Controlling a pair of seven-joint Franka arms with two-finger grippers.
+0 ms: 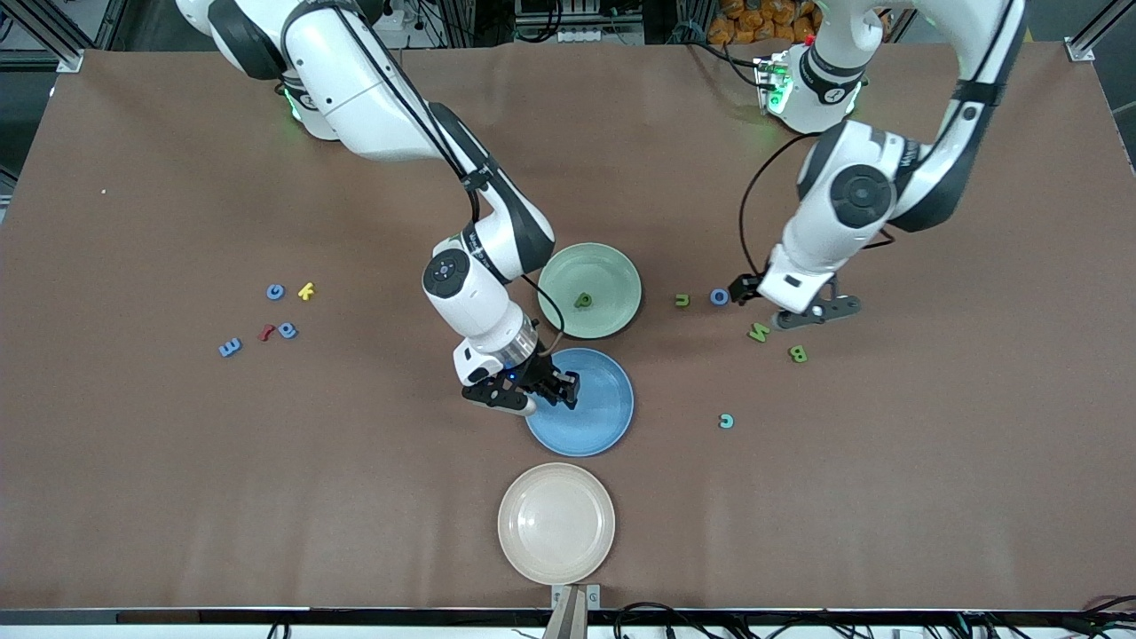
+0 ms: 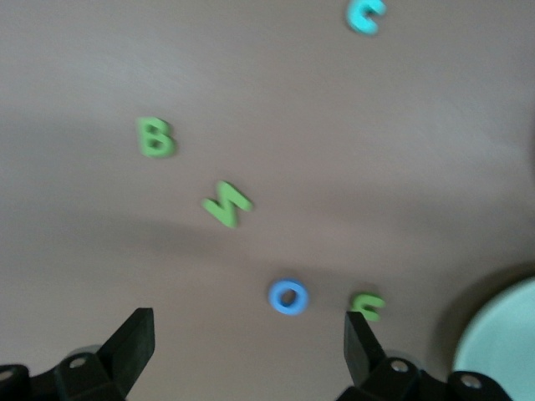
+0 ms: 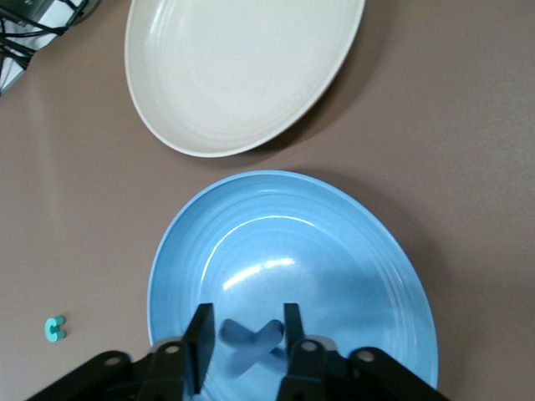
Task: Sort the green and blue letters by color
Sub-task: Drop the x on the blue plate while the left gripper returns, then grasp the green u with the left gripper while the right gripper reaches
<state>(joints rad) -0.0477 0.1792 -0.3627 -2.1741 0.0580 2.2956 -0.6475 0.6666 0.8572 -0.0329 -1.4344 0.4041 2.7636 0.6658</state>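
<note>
- Reaching down over the blue plate [image 1: 603,417], the right gripper [image 3: 242,338] has its fingers narrowly spread around a blue letter [image 3: 251,338].
- Hanging over the table, the left gripper [image 2: 251,351] is spread wide and empty above a blue O [image 2: 288,297].
- Brown table [image 1: 266,488] carries a green plate [image 1: 612,266] holding one green letter [image 1: 583,301], and a cream plate [image 1: 556,524] nearest the front camera.
- Green W [image 1: 760,333] and B [image 1: 798,353] lie near the left gripper; more blue letters [image 1: 230,347] sit toward the right arm's end.
</note>
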